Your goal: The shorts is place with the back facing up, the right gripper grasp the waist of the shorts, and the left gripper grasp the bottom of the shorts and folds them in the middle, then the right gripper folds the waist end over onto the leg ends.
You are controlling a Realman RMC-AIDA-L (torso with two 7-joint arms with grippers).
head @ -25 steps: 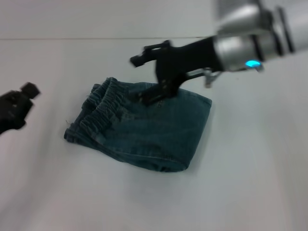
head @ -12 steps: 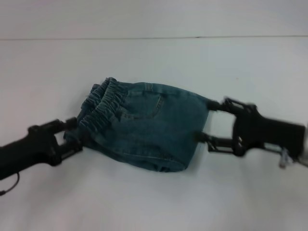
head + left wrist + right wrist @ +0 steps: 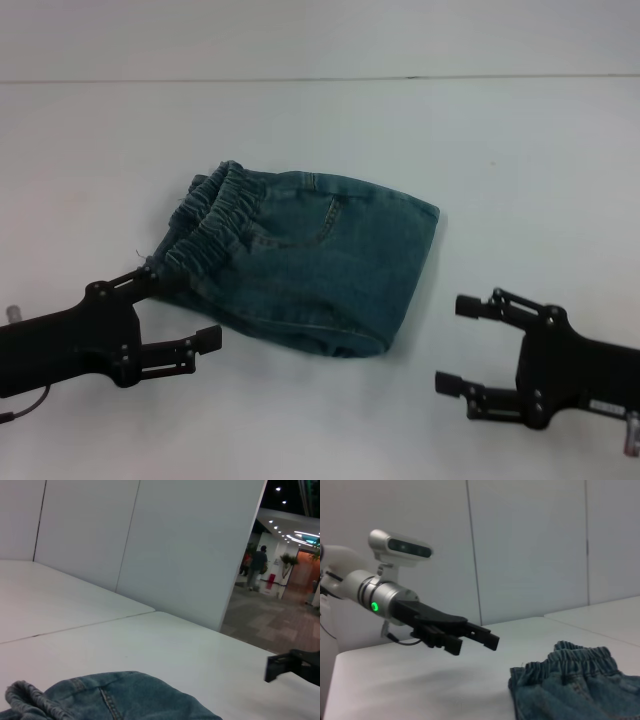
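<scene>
My left gripper [image 3: 175,318] sits spread and empty, its upper finger just beside the waist [image 3: 205,222] of the one pair of shorts [image 3: 300,262]. They lie folded, running from waist across toward my right gripper [image 3: 462,343], also spread, empty, and farther off. Two grippers; the left is nearer.

My left gripper [image 3: 470,632]: matte black two-finger claw, blocky tips, silver-white cylindrical wrist, green light, grey camera box above, thin dark cable. My right gripper [image 3: 478,345]: black linkage fingers, small silver screws, boxy black wrist.
</scene>
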